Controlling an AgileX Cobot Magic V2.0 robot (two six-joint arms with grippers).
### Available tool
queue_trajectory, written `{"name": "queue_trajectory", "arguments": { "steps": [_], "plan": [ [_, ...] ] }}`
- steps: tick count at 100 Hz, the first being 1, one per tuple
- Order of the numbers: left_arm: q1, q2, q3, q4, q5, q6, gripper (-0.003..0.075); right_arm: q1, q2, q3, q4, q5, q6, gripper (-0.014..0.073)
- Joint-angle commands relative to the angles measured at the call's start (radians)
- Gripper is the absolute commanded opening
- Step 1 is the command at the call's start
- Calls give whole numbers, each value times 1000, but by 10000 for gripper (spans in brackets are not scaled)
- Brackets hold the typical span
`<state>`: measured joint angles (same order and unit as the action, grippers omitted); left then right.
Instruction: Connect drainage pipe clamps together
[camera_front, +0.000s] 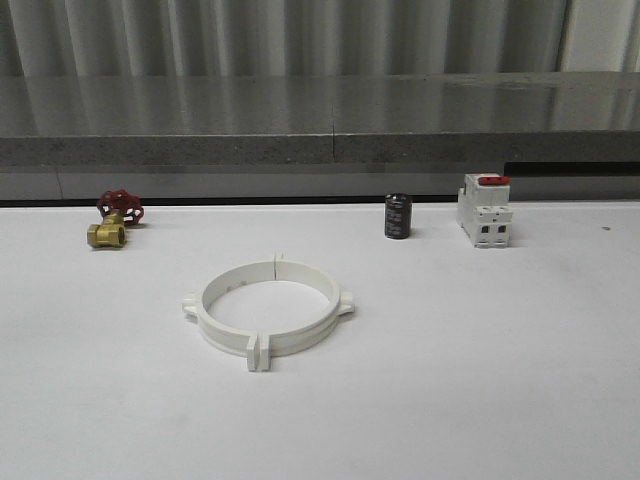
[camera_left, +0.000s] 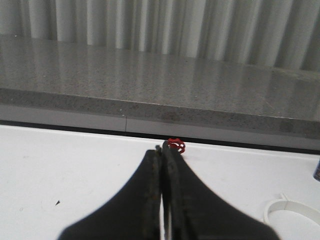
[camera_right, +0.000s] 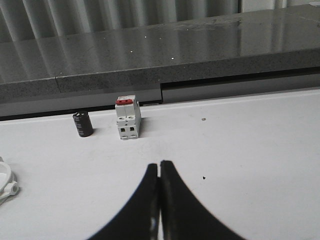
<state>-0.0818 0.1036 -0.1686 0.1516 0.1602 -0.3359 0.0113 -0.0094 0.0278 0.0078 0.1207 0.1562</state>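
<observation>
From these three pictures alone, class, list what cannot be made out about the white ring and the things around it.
- Left wrist view: white ring cut off by the frame edge; red valve mostly behind the shut left gripper.
- Right wrist view: ring again cut off by the edge.
- Front view: whether the ring's flanges are locked, too small; breaker markings unreadable.

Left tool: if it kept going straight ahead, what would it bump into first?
Probably the dark stone ledge at the back; it would pass over the valve's red handwheel, which peeks out just past the shut left tool. Depth is hard to judge, but nothing tall enough to hit seems to lie before the ledge.
</observation>
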Motion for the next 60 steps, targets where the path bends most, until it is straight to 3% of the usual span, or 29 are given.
{"name": "queue_trajectory", "arguments": {
  "steps": [1,20,60],
  "plan": [
    [44,-36,27,-81,-105,45,-20,-6,-22,-16,3,-84,-9,-69],
    [89,-115,116,-144,-105,116,-20,-6,-22,-16,3,-84,-9,-69],
    [50,-141,200,-52,-160,116,-20,-6,-22,-16,3,-84,-9,-69]
  ]
}}
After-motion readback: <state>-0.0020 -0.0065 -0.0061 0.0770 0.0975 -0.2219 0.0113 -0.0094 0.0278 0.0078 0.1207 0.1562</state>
